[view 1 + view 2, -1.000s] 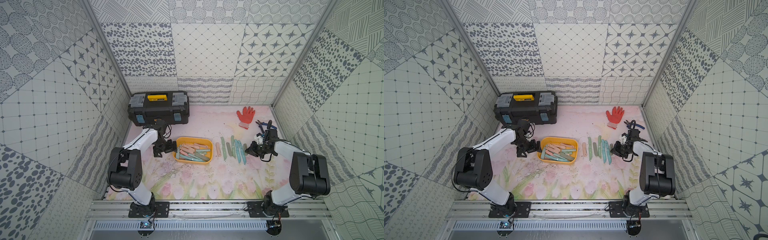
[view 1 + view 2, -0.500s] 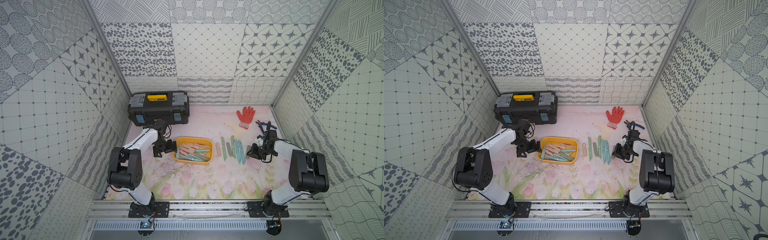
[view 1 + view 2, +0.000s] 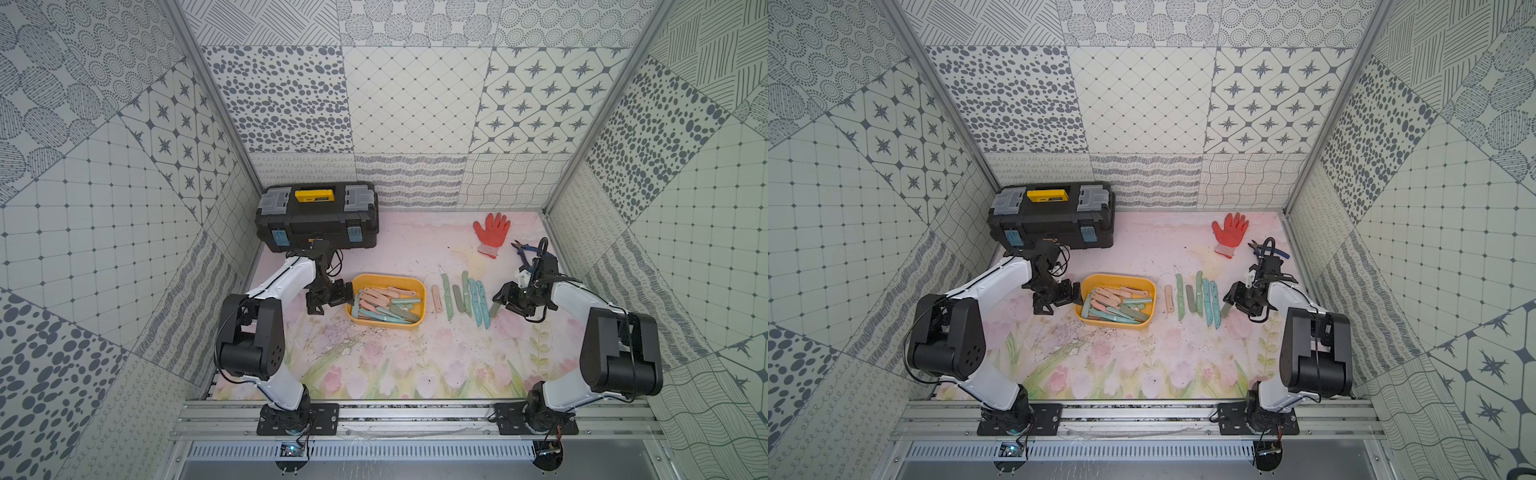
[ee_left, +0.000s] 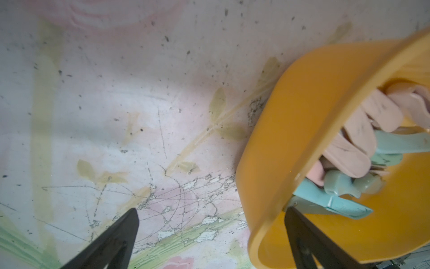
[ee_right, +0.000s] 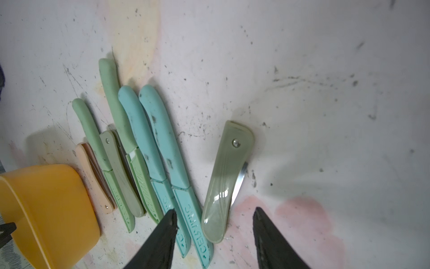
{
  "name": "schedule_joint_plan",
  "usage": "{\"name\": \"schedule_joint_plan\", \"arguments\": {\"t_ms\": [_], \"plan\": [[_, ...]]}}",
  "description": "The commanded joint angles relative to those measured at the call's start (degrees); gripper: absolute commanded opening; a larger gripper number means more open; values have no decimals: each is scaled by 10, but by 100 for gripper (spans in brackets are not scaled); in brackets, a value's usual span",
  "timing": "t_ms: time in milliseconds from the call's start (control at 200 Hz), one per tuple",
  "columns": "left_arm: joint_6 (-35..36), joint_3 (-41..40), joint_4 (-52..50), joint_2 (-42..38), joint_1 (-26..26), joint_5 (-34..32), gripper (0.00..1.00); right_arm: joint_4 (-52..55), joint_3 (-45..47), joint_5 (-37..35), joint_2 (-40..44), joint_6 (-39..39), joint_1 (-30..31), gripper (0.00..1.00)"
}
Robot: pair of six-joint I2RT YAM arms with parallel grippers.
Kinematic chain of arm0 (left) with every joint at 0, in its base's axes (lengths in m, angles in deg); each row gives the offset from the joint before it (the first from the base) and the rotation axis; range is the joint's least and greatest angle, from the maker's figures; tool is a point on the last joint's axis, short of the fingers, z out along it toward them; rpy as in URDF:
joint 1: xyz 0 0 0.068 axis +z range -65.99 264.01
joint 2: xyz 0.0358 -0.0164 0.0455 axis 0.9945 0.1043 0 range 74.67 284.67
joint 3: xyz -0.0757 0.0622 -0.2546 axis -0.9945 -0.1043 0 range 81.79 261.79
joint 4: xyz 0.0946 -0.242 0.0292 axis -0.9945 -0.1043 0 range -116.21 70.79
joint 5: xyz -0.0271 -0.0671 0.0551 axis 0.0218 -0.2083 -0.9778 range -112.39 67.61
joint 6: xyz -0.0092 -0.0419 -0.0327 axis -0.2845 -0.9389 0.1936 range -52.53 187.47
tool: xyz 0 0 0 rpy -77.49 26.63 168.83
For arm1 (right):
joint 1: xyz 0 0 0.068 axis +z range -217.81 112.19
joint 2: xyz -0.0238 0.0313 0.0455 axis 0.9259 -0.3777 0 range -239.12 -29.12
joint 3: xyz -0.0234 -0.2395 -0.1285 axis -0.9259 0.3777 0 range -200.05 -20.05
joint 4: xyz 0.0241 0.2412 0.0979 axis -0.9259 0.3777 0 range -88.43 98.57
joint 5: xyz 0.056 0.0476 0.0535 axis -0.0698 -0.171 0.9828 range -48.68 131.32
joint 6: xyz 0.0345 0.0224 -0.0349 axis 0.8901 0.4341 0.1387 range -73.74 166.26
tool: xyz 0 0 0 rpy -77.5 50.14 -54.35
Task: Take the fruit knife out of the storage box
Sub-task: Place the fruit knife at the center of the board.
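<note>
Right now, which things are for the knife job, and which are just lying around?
For the job:
- yellow storage box
- fruit knives piled inside it
- row of knives on the table beside it
- olive folding knife, lying apart from the row

Just lying about:
- black toolbox
- red glove
- blue-handled pliers

Grey-patterned tiled walls (image 3: 415, 104) enclose a scuffed pink floral floor (image 3: 395, 365); even, soft light.

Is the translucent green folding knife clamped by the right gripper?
No, the knife lies flat between the right gripper's parted fingers, untouched.
</note>
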Motion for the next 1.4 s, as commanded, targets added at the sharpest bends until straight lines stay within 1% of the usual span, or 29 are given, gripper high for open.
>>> {"name": "schedule_joint_plan", "arguments": {"t_ms": [0,95,365,705,850,1071,1151,1216,1231,1266,1321,1396], "plan": [[7,6,-21,4,-2,-12,98,-17,-16,-3,-22,13,8,55],[7,6,-21,4,-2,-13,98,-17,-18,-17,-29,14,11,56],[7,7,-21,6,-2,-13,98,-59,-22,23,-63,31,20,56],[7,8,-22,8,-2,-14,97,-63,-48,19,-87,39,36,56],[7,7,-22,8,-2,-15,98,-69,-39,8,-67,44,36,56],[6,8,-22,9,-3,-16,98,-69,-43,-2,1,48,44,56],[6,8,-22,6,-2,-18,98,-67,-58,-21,46,32,82,56],[6,8,-20,2,-2,-21,98,-59,-77,-79,84,12,137,62],[6,8,-20,2,-2,-22,98,-63,-82,-92,93,4,161,63],[5,9,-19,1,-1,-23,98,-69,-93,-108,105,-11,192,64],[5,8,-21,2,-2,-22,98,-82,-115,-92,109,-32,235,66],[4,8,-22,5,-2,-23,98,-91,-153,-58,91,-61,282,66]]}}
